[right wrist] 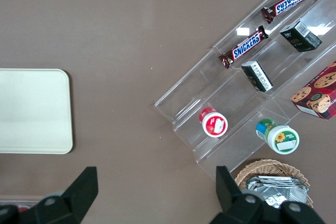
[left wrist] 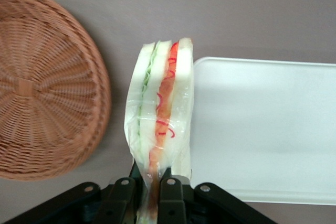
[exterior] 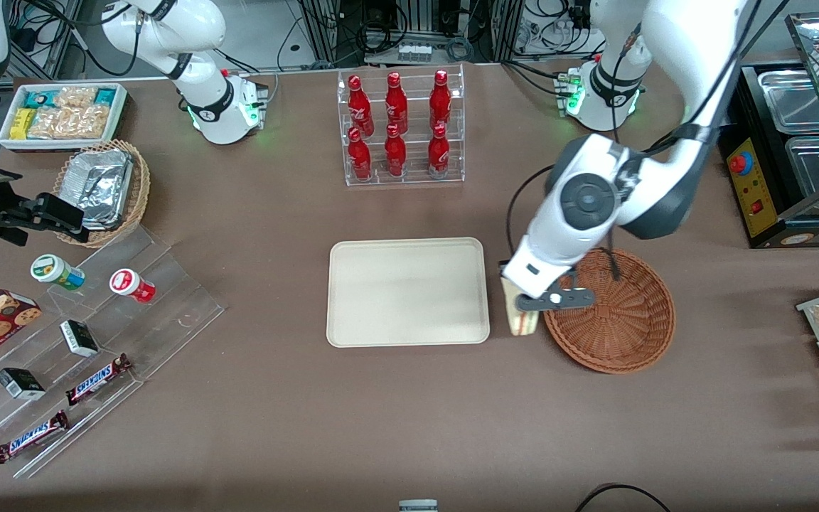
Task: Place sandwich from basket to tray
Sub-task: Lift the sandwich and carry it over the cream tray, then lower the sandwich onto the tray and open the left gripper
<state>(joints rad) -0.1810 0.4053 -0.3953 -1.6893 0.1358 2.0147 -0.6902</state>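
The sandwich (exterior: 520,318) (left wrist: 160,108), a clear-wrapped wedge with red and green filling, hangs in the air over the strip of table between the basket (exterior: 619,313) (left wrist: 44,82) and the tray (exterior: 407,291) (left wrist: 268,129). My left gripper (exterior: 523,302) (left wrist: 148,195) is shut on the wedge's narrow end, above the gap beside the basket's rim. The round reddish-brown wicker basket holds nothing. The cream tray lies flat and bare, toward the parked arm from the sandwich.
A clear rack of red bottles (exterior: 400,128) stands farther from the camera than the tray. A stepped acrylic display (exterior: 75,341) with snacks, a small basket of foil trays (exterior: 100,186) and a white snack bin (exterior: 61,114) sit toward the parked arm's end.
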